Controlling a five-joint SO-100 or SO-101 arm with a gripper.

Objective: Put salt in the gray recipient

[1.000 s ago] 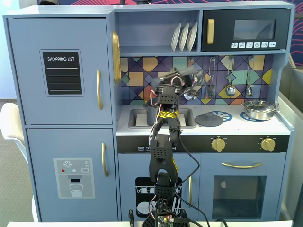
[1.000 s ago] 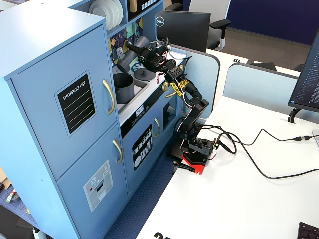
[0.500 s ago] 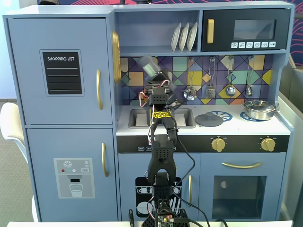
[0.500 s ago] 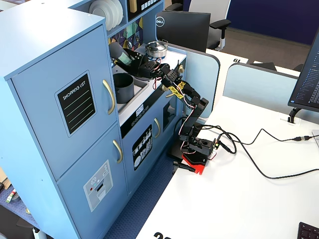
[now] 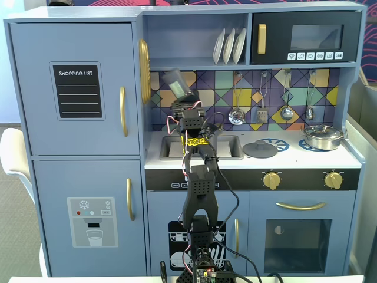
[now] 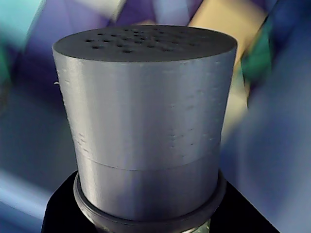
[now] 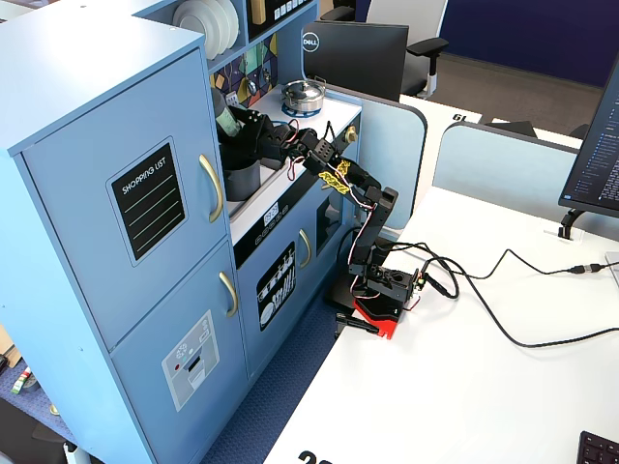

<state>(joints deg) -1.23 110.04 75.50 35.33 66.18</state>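
Note:
The salt (image 5: 177, 85), a slim gray shaker with a pale green label, is held high in front of the tiled back wall, leaning up and to the left. My gripper (image 5: 184, 107) is shut on its lower body, above the left part of the sink (image 5: 227, 154). In the wrist view the salt's perforated cap (image 6: 146, 111) fills the frame, with the black jaws around its base. In a fixed view from the side, the salt (image 7: 230, 122) hangs over the gray recipient (image 7: 240, 180), a matte pot standing in the sink. From the front the arm hides the pot.
A flat gray lid (image 5: 260, 148) lies on the counter right of the sink, and a shiny steel pan (image 5: 321, 137) sits further right. Utensils (image 5: 287, 97) hang on the back wall. The tall fridge cabinet (image 5: 76, 88) stands close on the left, and a shelf with plates (image 5: 230, 46) is overhead.
The arm has swung left with the salt, from the middle of the back wall to above the sink's left side. The shaker now tips up and to the left.

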